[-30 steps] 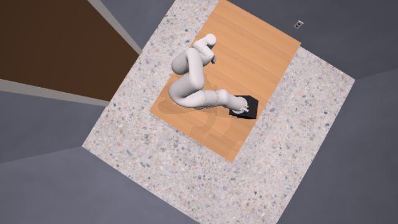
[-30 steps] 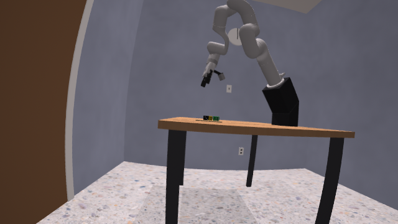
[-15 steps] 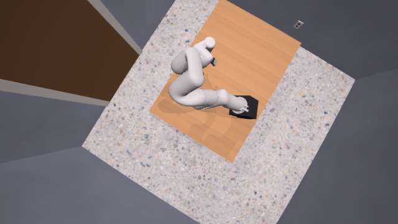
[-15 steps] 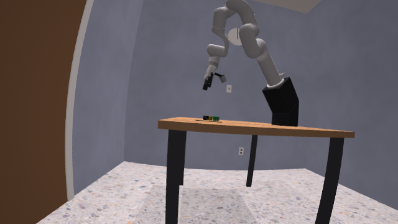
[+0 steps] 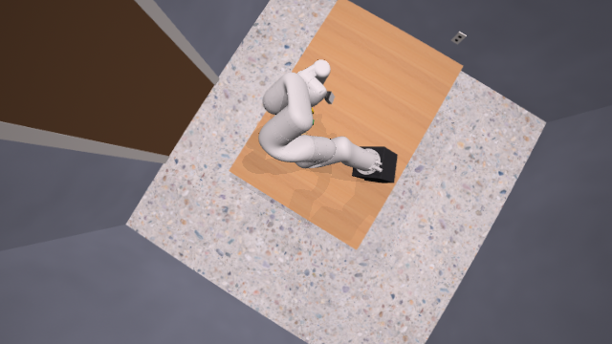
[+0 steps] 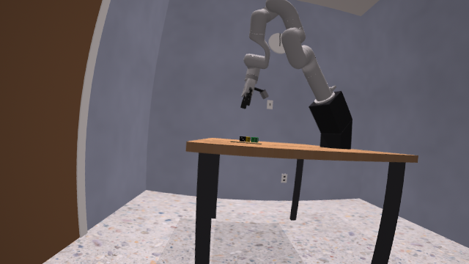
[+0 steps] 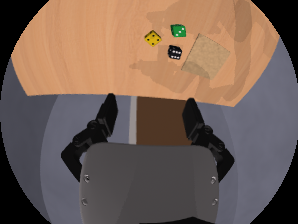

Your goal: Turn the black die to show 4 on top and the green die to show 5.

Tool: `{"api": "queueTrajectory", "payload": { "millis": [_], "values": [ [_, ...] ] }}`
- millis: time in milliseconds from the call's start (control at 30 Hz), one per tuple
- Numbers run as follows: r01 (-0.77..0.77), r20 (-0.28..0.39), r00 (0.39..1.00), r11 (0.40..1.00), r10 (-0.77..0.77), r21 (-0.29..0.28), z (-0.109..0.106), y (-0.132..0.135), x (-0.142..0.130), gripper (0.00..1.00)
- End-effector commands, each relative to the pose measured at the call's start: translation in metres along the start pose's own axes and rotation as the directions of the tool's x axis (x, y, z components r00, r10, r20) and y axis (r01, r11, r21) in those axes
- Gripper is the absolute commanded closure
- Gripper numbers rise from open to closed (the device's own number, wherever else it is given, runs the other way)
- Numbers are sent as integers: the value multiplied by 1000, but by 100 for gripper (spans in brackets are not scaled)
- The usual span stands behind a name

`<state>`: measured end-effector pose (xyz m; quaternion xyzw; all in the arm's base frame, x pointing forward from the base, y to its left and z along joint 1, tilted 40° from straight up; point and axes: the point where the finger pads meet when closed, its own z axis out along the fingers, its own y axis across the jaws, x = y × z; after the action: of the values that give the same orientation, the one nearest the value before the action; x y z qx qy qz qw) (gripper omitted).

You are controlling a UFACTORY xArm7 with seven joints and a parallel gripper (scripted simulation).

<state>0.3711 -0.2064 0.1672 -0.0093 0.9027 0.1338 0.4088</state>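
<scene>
The end effector [image 7: 148,119] hangs high above the worktop [image 6: 330,151], fingers spread wide and gripping nothing, probably to survey before descending. The black die [image 7: 174,52], green die [image 7: 178,30] and yellow die [image 7: 153,38] cluster just beside the mat [image 7: 206,55], not on it (pips visible on the top faces). Being cubes, they have no long axis.

The table [image 5: 382,86] is seen from high overhead in the top view, turned diagonally. It is seen from far off, near tabletop level, in the exterior view. From the wrist, its edge and the dice are looked down on.
</scene>
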Motion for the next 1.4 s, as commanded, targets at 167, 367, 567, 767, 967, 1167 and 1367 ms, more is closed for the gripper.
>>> {"api": "queueTrajectory", "payload": {
  "millis": [167,367,567,767,967,1167,1367],
  "values": [
    [-39,-56,998,999,41,26,15,4,20,0],
    [-68,-102,992,996,73,52,26,8,38,0],
    [-68,-102,992,996,73,52,26,8,38,0],
    [-85,-133,987,994,94,71,32,11,50,0],
    [-85,-133,987,994,94,71,32,11,50,0],
    [-95,-153,982,992,107,84,36,13,58,0],
    [-98,-159,981,991,111,88,37,14,60,0]
  ]
}}
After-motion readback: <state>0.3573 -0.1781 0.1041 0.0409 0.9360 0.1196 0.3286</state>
